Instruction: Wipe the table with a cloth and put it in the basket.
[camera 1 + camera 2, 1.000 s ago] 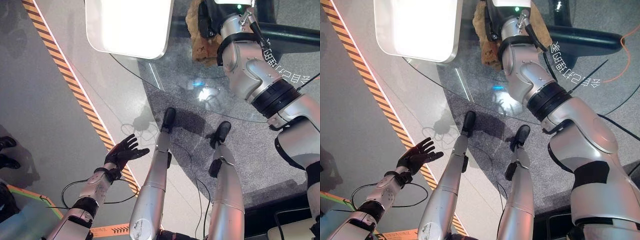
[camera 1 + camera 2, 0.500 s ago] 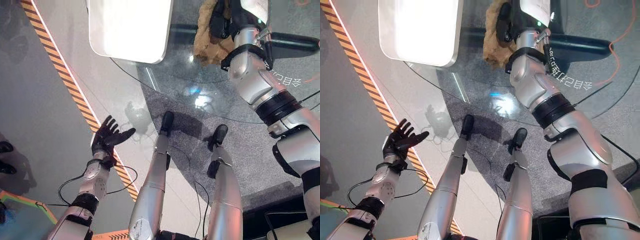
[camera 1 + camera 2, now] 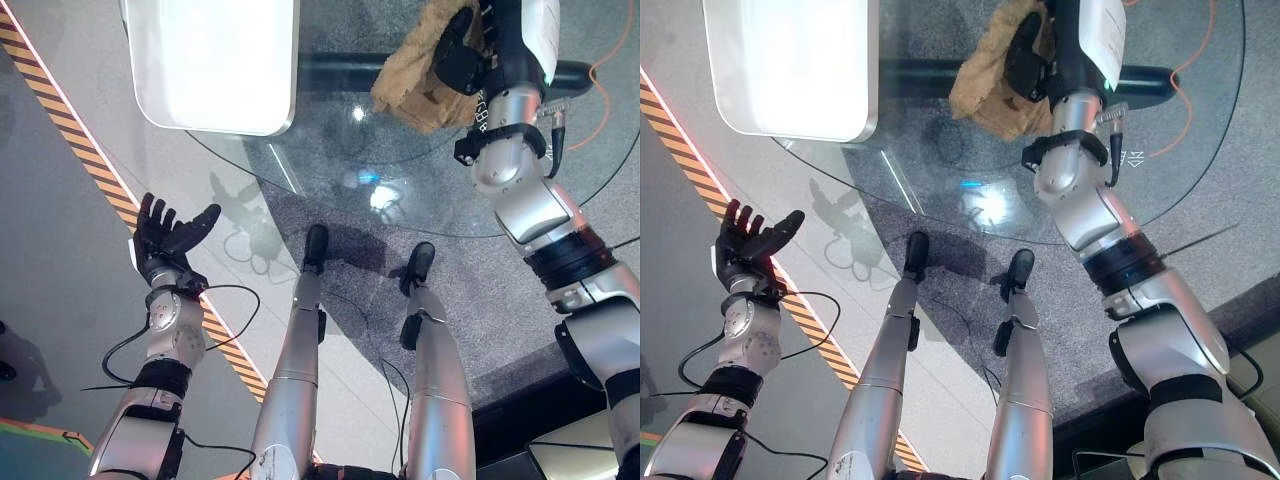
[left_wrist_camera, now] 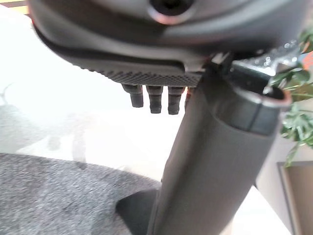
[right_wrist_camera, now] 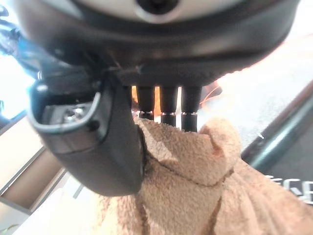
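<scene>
The right hand (image 3: 462, 52) pinches the tan cloth (image 3: 420, 82) between thumb and curled fingers over the glass table (image 3: 330, 150), while the left hand (image 3: 165, 240) hangs spread, well apart.

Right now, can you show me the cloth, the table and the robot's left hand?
cloth (image 3: 412, 88), left eye view, its middle.
table (image 3: 330, 150), left eye view, bare glass.
left hand (image 3: 162, 243), left eye view, palm.

Crumpled tan cloth (image 3: 420, 82) lies bunched on the glass table (image 3: 330, 150).

The right robot hand (image 3: 462, 52) covers part of the cloth (image 3: 415, 85) — its fingertips hidden.
</scene>
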Controlling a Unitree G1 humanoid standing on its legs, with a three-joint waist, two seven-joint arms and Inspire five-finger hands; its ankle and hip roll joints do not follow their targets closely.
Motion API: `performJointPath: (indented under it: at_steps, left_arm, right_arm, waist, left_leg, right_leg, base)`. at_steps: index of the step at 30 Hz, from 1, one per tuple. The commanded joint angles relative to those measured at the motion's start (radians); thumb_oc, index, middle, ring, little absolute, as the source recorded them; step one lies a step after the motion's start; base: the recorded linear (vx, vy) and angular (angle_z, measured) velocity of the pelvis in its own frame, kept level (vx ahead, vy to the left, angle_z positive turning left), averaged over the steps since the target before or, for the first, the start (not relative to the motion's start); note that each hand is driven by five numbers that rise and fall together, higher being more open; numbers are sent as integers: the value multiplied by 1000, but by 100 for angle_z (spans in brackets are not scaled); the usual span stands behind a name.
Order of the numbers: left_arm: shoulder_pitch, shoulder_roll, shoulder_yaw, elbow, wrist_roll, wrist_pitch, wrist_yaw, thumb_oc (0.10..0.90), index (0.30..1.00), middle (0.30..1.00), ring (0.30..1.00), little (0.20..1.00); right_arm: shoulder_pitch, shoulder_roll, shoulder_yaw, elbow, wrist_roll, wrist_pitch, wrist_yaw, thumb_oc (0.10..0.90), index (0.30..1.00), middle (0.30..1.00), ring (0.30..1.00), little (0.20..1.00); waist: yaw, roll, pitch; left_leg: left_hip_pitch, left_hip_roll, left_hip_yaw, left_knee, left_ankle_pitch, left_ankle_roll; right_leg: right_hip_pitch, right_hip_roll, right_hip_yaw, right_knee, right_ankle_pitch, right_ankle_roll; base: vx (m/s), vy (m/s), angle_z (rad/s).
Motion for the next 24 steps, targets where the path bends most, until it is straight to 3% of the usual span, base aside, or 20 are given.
performJointPath:
  at_steps: [1,12,24]
  left_arm:
    - [9,69,126,-40,65,-128,102,800,900,900,900,900]
    - [-26,104,209,-172,190,-197,287,800,900,900,900,900]
    - [-32,113,239,-344,318,-198,362,800,900,900,900,900]
  right_arm:
    - [-11,-48,-91,-163,-75,-113,-94,100,300,300,300,200]
    - [112,-25,-193,-270,-106,-172,-109,100,300,300,300,200]
    - [159,-8,-252,-334,-136,-201,-94,100,300,300,300,200]
  waist:
    - [-6,-12,-21]
    - [-21,-21,-21]
    - [-17,-30,-21]
  left_leg:
    - [39,-59,117,1,-56,99]
    - [63,-59,120,13,-65,97]
    - [80,-59,121,16,-67,96]
  right_leg:
    - [59,62,-56,-2,-74,-15]
    - [85,68,-43,5,-81,-17]
    - [112,64,-46,5,-85,-15]
  base:
    - [0,0,0]
    - [0,0,0]
    - [0,0,0]
